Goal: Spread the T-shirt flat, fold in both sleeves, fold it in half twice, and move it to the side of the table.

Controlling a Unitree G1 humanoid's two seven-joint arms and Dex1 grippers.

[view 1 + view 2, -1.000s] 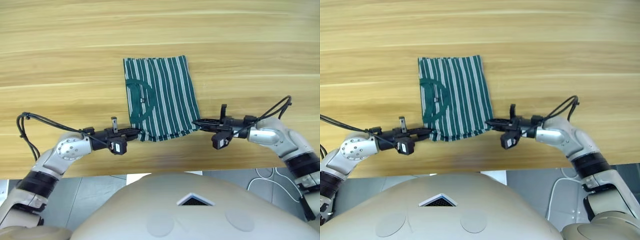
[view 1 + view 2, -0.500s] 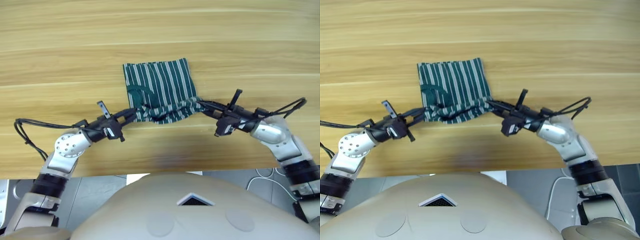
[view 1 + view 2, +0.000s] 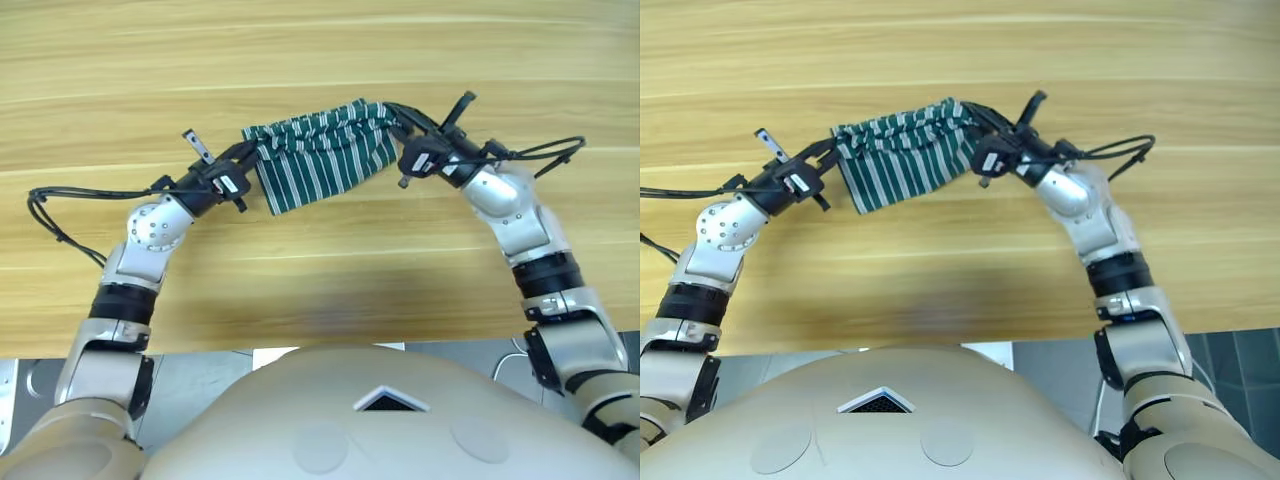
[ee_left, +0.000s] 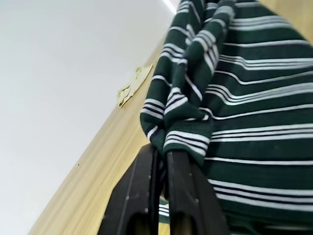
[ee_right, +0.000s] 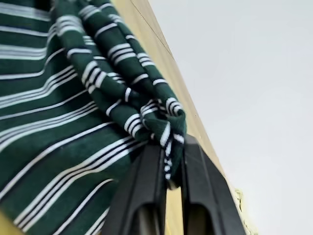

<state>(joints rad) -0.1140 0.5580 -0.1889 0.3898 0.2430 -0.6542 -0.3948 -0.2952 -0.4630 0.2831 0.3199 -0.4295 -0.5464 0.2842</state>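
Left eye view, checked against 1.0 s ago: noted T-shirt [image 3: 318, 155] no longer flat with its near hem toward the table's near edge. Near hem raised and carried away from the robot, cloth now bunched and slung between left gripper [image 3: 252, 150] and right gripper [image 3: 392, 108], both arms stretched farther out over the table [image 3: 400, 280]. Found bare wood all round: a wide strip between cloth and near edge, more beyond the cloth and to both sides. Right eye view: same layout; recorded upper edge of cloth gathered into pleats along the line between the grippers, rest drooping toward the robot; unable to tell whether the drooping part touches the wood. Left wrist view: seen both black fingers [image 4: 134, 196] clenched on a rolled corner of the striped cloth, corner poking just past the tips, remainder spreading away. Right wrist view: seen fingers [image 5: 144, 196] likewise pinched tight on the opposite bunched corner, cloth wedged between them, table's far edge and a white wall behind.
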